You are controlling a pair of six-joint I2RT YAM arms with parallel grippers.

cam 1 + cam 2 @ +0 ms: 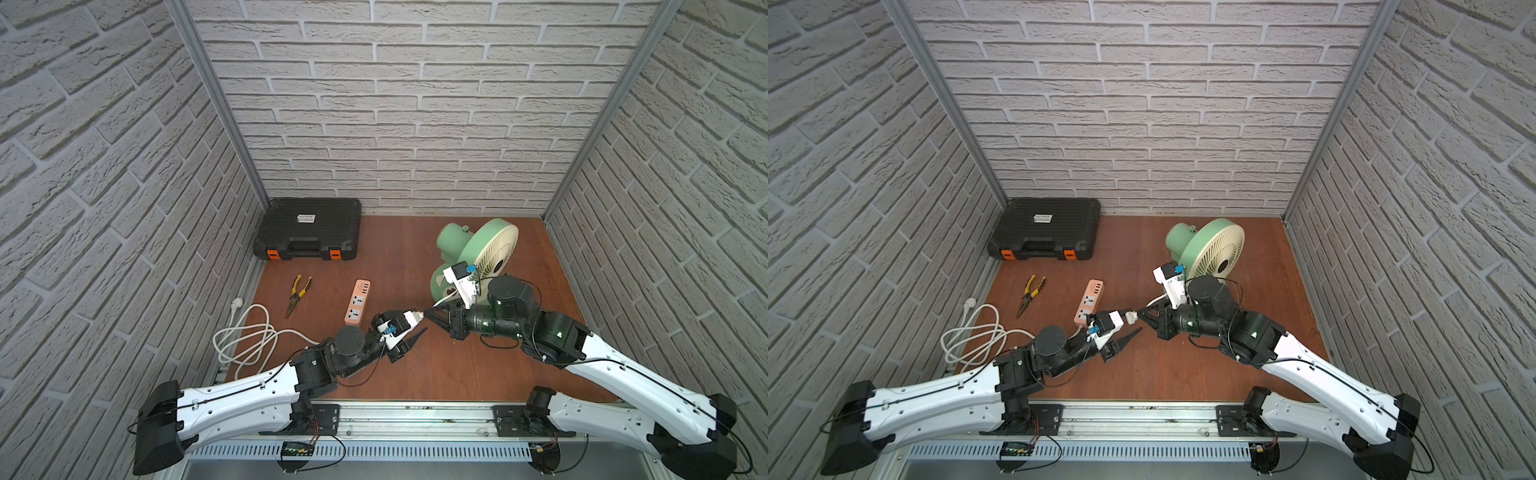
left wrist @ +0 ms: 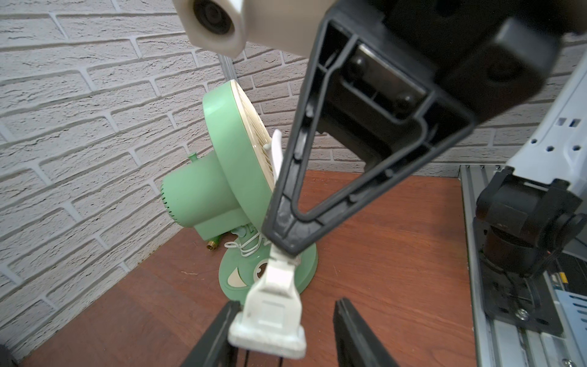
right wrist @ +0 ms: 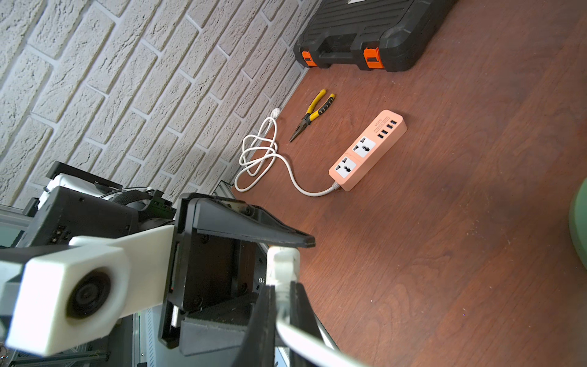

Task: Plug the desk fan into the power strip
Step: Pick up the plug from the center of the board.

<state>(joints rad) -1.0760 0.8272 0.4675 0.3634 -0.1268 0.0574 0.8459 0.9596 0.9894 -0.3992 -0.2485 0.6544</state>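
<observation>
**A:** Where does the desk fan (image 1: 455,243) stand?

**B:** Upright near the far right corner of the desk (image 1: 457,365), with its cream grille turned toward the near right corner. Its plug (image 2: 268,317) is not in any socket. It hangs near the middle of the desk, between the fan's base and the power strip (image 1: 357,302).

**A:** And who has the plug?

**B:** The right pincer (image 1: 428,312) does. Its jaws are pinched tight on the narrow neck of the plug, where the thin cord leaves it. The cord runs back to the fan's base.

**A:** What about the left pincer (image 1: 419,323)?

**B:** It stands partly open around the plug's wide end. In the left wrist view 1 finger (image 2: 219,333) touches the plug's side, while the other (image 2: 352,336) is apart from it, so nothing is clamped there. 2 dark prongs point into that pincer.

**A:** Where is the strip?

**B:** It lies flat, left of the desk's middle, just beside the left pincer. Both of its 2 sockets are empty and its USB end points toward the far edge. Its thick white cable (image 1: 249,332) lies in loose loops by the left edge.

**A:** Anything else on the desk?

**B:** A black toolcase (image 1: 309,235) sits in the far left corner. Yellow-handled pliers (image 1: 298,293) lie between the strip and the left edge.
</observation>
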